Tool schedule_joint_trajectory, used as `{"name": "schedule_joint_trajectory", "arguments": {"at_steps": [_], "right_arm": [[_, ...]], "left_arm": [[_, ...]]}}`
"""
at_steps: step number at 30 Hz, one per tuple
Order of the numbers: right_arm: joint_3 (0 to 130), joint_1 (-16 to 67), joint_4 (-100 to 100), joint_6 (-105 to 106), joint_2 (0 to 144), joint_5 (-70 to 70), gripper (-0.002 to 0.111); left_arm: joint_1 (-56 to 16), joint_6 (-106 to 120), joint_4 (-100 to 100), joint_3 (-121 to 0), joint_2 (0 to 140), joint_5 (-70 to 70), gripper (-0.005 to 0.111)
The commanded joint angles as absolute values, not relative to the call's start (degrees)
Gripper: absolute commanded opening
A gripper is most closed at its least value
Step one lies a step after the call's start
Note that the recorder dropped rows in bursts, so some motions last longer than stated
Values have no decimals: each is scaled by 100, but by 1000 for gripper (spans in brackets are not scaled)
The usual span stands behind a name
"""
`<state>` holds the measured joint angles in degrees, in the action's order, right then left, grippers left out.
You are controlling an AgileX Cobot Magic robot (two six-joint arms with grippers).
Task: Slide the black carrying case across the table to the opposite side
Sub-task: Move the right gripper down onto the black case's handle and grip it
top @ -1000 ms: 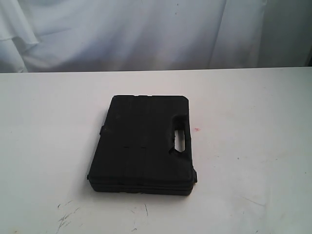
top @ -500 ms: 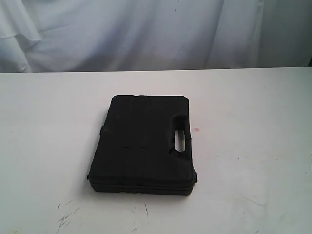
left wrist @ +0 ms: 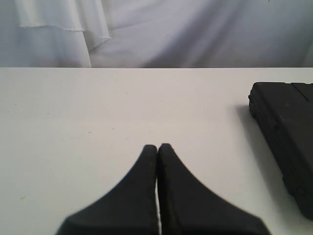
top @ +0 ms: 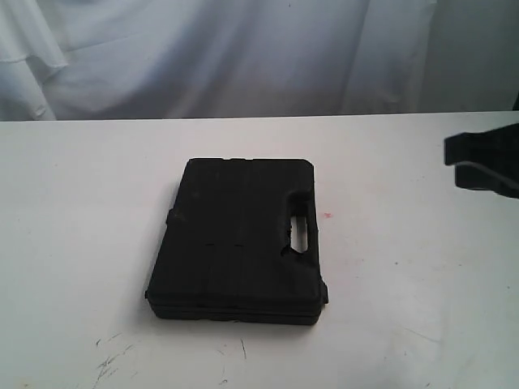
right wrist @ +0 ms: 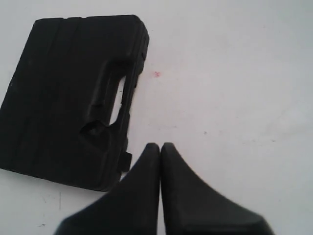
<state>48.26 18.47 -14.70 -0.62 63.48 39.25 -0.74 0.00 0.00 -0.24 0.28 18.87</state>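
White table, black carrying case flat, pinkish spot just beside

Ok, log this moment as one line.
black case: flat on table, untouched | left gripper: shut, apart from case | right gripper: shut, apart from case

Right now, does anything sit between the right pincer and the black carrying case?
Nothing visible does. Only bare table lies between the right pincer, shut at the exterior view's right edge, and the black carrying case.
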Motion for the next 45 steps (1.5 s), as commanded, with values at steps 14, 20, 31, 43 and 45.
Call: {"name": "schedule_joint_trajectory", "arguments": {"at_steps": [14, 20, 31, 43, 45], "right_arm": [[7443, 3037, -806, -1297, 10093, 4403, 0], [8133, 3037, -754, -1439, 10861, 4689, 7], [8961, 3037, -670, -1649, 11773, 4820, 42], [9129, 3037, -425, -1884, 12264, 4690, 42], [9129, 3037, -413, -1894, 12308, 4679, 42]], "left_arm": [[-56, 0, -76, 0, 0, 1807, 0], [-56, 0, -76, 0, 0, 1807, 0], [-56, 0, -76, 0, 0, 1807, 0], [-56, 35, -76, 0, 0, 1807, 0], [-56, 35, -76, 0, 0, 1807, 0]]}}
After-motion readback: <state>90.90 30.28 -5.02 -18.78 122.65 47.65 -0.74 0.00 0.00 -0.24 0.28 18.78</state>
